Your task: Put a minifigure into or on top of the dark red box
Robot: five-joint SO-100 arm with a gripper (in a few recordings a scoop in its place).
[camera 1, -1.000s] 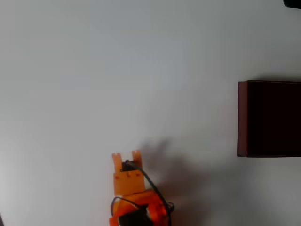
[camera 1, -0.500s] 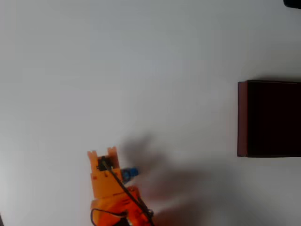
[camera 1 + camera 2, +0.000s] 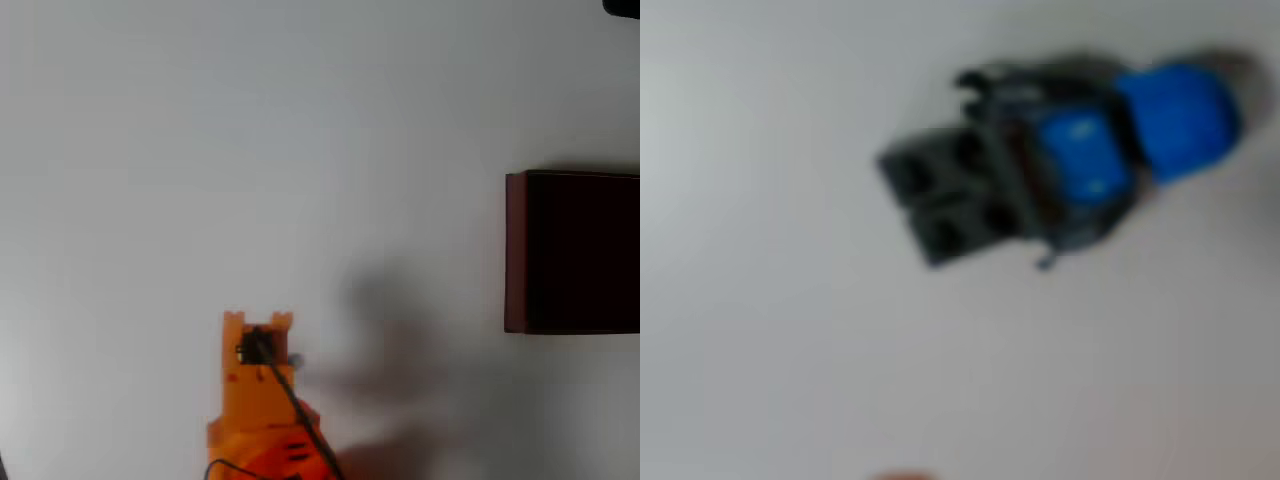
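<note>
- Overhead view: the orange gripper [image 3: 258, 320] sits low in the picture, left of centre, its two short finger tips pointing toward the top edge with a small gap between them.
- A dark block with a black cable running from it rides on the arm just behind those tips.
- From up here I cannot tell whether the pincer is spread or closed, nor whether anything is in it.
- The white table [image 3: 300, 150] spreads bare and pale above the arm, and a soft grey shadow lies to the right of the gripper.
- The dark red box [image 3: 515, 250] stands at the right edge, cut off by the frame, maroon wall on its left side and a near-black inside; it is well apart from the gripper.
- Wrist view: here is the minifigure [image 3: 1060, 165], lying flat on its side on the table, blurred but plain enough.
- Its black legs point toward the left of the picture, the bright blue body sits in the middle and the blue rounded head end points to the right.
- The figure lies slightly tilted, legs lower than head, in the upper half of this view, with table all around it.
- A sliver of orange peeks at the bottom edge; too little to read the fingers.
</note>
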